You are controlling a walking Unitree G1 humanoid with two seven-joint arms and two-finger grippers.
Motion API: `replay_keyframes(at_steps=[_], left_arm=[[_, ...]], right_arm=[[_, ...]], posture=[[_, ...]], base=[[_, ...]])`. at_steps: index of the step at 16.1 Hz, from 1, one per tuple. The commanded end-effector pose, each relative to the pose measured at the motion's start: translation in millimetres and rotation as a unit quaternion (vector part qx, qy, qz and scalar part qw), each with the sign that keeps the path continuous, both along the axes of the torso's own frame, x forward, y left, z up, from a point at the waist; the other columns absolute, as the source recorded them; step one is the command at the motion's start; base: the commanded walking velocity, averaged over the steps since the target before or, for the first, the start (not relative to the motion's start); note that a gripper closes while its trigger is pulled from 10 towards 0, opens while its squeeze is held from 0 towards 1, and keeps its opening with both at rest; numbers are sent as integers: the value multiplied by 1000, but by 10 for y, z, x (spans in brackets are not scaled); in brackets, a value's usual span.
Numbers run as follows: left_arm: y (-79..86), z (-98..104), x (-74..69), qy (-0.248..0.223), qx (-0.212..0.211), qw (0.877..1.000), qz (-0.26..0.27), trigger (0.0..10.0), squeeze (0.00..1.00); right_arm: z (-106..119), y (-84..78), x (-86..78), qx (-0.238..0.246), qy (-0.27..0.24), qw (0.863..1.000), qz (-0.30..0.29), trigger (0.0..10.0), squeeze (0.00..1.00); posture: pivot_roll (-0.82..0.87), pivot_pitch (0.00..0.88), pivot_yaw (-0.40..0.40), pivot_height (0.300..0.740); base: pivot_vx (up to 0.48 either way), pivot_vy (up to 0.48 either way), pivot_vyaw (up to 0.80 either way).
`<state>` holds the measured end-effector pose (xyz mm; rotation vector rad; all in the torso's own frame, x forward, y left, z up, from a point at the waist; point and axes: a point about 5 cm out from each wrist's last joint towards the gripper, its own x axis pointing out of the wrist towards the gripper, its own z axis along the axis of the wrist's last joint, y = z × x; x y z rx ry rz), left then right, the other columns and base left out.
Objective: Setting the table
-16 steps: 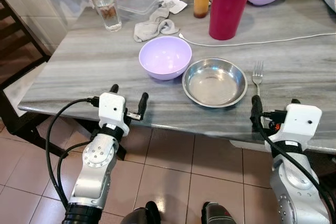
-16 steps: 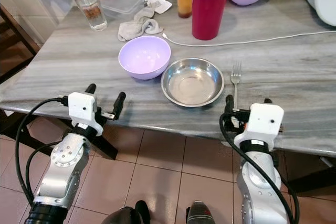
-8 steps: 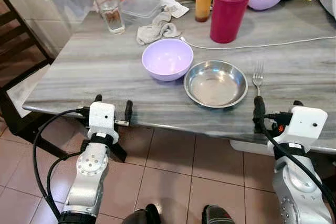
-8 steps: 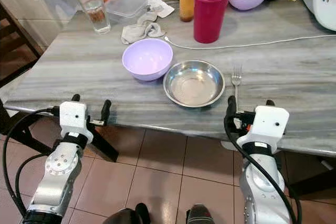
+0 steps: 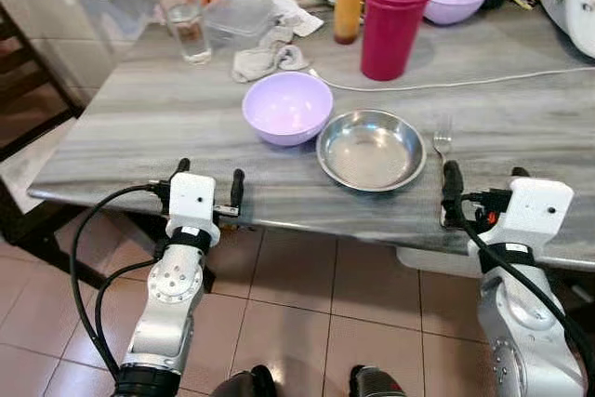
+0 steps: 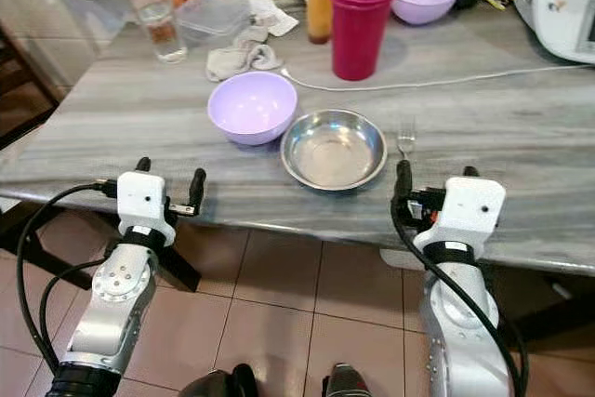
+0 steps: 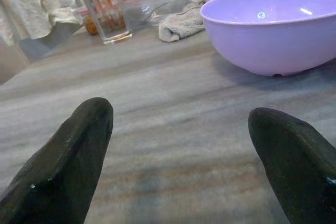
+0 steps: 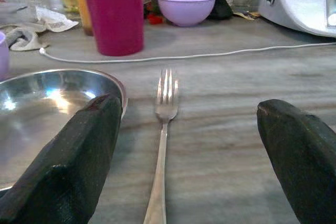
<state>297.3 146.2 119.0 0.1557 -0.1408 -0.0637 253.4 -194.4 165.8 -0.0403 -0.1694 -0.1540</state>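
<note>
Setting: a grey streaked stone table (image 5: 521, 127) seen from above, the robot standing at its near edge.
Place setting: a shallow round stainless-steel bowl (image 5: 371, 149) sits near the front edge, a pale lilac plastic bowl (image 5: 287, 107) just beside it on the robot's left, a slim silver fork (image 8: 164, 109) lying flat just beside it on the right, tines pointing away.
Right gripper (image 8: 194, 156): low at the table edge, fingers spread wide and empty, the fork handle running between them.
Left gripper (image 7: 184, 156): at the table edge in front of the lilac bowl, fingers wide apart, holding nothing.
Background: a tall magenta lidded tumbler (image 5: 397, 18), a white cable (image 5: 483, 76), a crumpled grey cloth (image 5: 268, 58), a drinking glass (image 5: 187, 27).
Step in hand: by my reading, lining up to take the fork.
Next move: ease forward and down, then close on the thin handle, which lies flat and may slip.
Change: the left arm has shifted slightly at the table edge from half a second ago; the right gripper stays put by the fork.
</note>
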Motion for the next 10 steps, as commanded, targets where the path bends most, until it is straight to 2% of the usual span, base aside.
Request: replay_keyframes(at_steps=[1, 3, 10], left_arm=[[19, -35, -2, 7, 3, 1000, 6, 10000, 0], [15, -39, 1, 9, 6, 1000, 3, 10000, 0], [6, -38, 8, 13, 7, 1000, -2, 10000, 0]], right_arm=[[-24, 16, 5, -1, 4, 1000, 4, 10000, 0], [-29, 24, 20, 0, 5, 1000, 5, 10000, 0], [-37, 23, 37, 3, 7, 1000, 4, 10000, 0]], posture=[[-311, 159, 92, 740], [-311, 160, 93, 740], [-311, 172, 99, 740]], base=[[0, 0, 0], [0, 0, 0], [-251, 0, 0]])
